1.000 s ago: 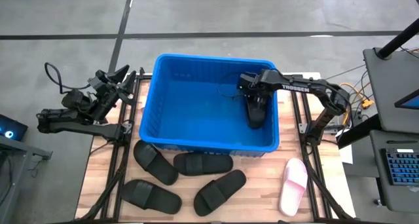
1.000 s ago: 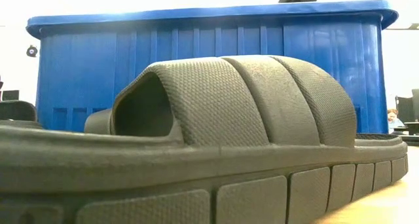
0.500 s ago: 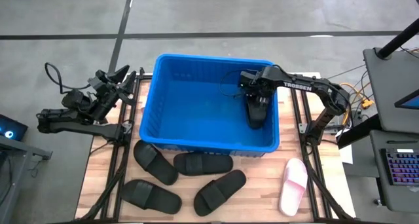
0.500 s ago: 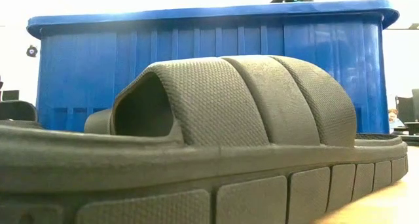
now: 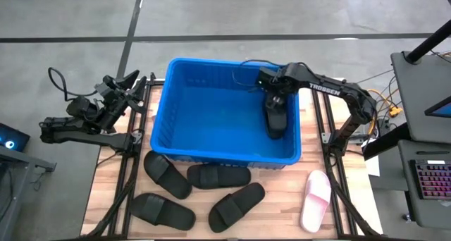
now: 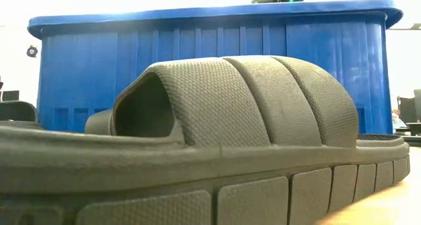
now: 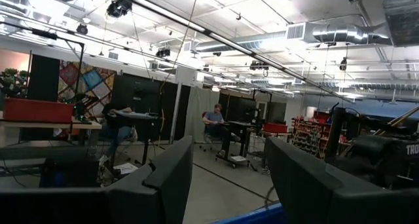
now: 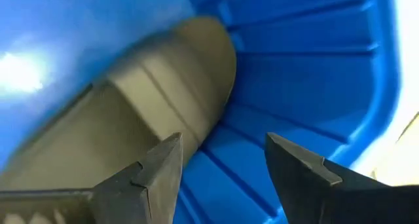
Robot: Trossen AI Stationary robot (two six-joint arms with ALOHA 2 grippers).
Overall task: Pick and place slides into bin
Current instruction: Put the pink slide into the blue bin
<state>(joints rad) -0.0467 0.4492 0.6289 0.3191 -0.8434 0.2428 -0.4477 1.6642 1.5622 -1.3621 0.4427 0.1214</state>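
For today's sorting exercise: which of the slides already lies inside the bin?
The black slide by the blue bin's right wall, below the open right gripper. The other four black slides and the pink one lie on the table.

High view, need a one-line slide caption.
Right gripper open above a black slide in the blue bin; four black slides and one pink slide wait outside.

One slide (image 5: 275,120) in the bin (image 5: 163,114) (five slides (image 5: 218,176) before it)
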